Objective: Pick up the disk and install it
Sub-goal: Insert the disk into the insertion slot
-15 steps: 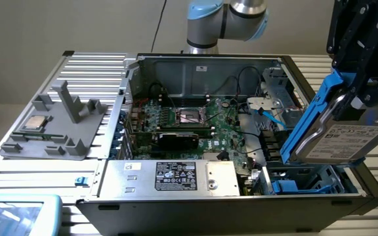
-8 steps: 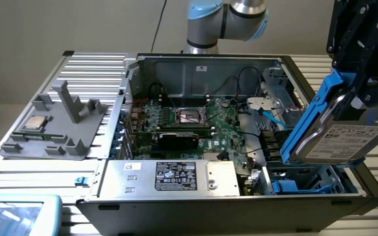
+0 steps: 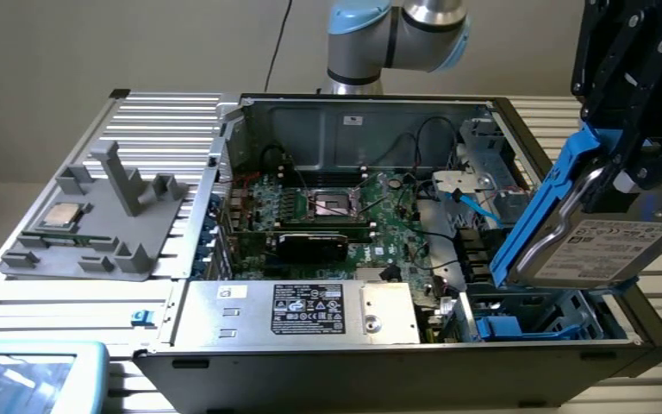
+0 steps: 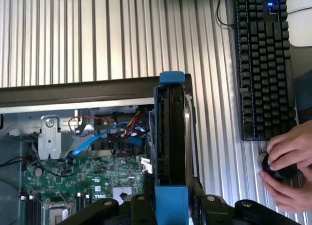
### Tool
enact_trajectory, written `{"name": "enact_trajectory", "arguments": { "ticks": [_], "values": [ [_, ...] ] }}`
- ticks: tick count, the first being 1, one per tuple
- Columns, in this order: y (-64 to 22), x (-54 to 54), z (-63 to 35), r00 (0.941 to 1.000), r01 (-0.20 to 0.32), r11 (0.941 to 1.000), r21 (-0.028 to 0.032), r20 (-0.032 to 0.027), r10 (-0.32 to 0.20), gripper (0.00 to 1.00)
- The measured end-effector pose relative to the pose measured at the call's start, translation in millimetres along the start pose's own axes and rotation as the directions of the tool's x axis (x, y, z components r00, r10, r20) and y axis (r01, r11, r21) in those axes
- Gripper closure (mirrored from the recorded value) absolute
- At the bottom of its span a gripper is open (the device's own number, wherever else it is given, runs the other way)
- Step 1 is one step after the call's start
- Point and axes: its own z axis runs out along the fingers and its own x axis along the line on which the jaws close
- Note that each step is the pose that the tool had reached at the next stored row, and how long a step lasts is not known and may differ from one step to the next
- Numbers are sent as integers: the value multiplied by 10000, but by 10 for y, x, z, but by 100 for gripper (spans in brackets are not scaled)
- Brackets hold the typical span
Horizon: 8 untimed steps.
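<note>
Though tilted, disk (image 3: 593, 246) in end effector (image 3: 621, 172)

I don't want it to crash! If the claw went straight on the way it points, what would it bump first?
The claw, gripping the disk, points down into the computer case. The disk's lower edge would probably meet the drive bay with the blue holder first, though depth is hard to judge.
</note>
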Motion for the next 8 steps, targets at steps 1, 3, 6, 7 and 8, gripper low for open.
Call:
{"name": "enact_trajectory", "arguments": {
  "ticks": [1,3,6,7,8],
  "values": [
    [-2,-1,19,10000,0,10000,0,0,0,63],
    [-7,-2,55,10000,0,10000,0,-2,0,63],
    [-13,-4,108,10000,0,10000,0,-1,0,63],
    [-15,-5,126,10000,0,10000,0,0,0,63],
    [-18,-6,143,10000,0,10000,0,-1,0,63]
  ]
}}
